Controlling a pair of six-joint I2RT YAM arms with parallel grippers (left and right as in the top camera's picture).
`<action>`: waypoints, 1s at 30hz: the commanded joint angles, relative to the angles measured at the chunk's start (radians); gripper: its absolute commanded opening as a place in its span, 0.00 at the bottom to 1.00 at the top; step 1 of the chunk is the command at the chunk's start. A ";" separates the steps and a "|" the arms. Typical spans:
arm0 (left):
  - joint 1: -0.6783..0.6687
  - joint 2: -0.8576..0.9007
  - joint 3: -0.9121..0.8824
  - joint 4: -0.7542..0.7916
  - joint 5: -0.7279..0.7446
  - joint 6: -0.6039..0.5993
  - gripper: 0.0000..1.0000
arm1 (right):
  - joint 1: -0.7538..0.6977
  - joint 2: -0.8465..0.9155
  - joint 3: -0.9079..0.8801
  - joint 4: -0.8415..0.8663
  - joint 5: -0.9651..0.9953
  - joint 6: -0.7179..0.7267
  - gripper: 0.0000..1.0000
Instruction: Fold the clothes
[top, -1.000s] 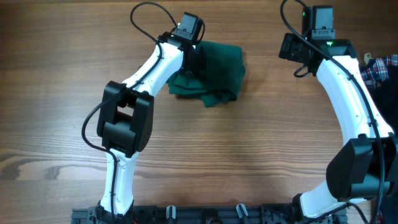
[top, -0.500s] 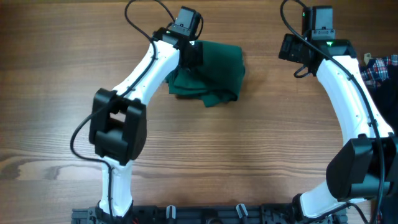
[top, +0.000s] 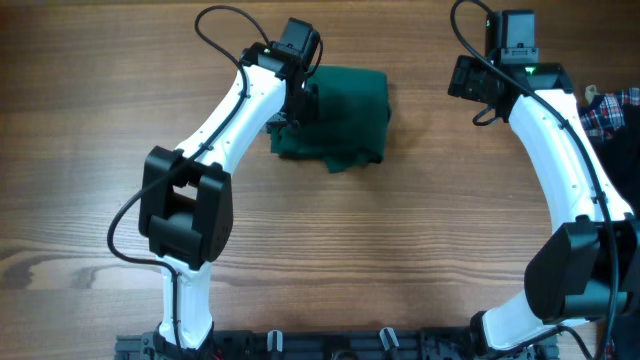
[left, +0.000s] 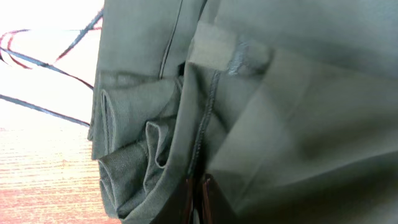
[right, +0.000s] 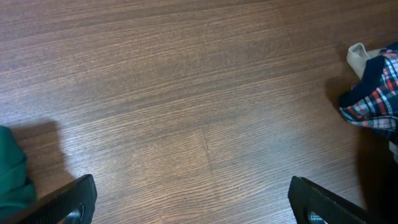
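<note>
— Where's the green garment (top: 345, 115)?
— From overhead, mid far edge of the surface (top: 400, 250), left claw (top: 292, 108) on its left side.
— Left wrist view?
— Clamped on a fold.
— Right wrist view?
— Right claw (right: 189, 190) spread apart above bare wood.

On the table (top: 400, 250), folded garment (top: 345, 115) lies toward the far side. My L gripper (top: 292, 105) sits at its left edge, touching it. My R gripper (top: 472, 82) is well apart to its right, over bare wood. A 2nd garment (top: 608, 108) lies farther right, by table edge.
</note>
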 joint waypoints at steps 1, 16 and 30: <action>0.005 -0.014 -0.058 0.014 -0.021 -0.017 0.27 | 0.000 0.012 -0.010 -0.002 -0.012 -0.006 1.00; -0.057 -0.118 0.013 0.246 0.005 -0.016 0.31 | 0.000 0.012 -0.010 -0.004 -0.012 -0.005 1.00; -0.107 0.099 0.010 0.126 -0.068 -0.012 0.30 | -0.003 0.012 -0.010 0.002 -0.008 -0.006 1.00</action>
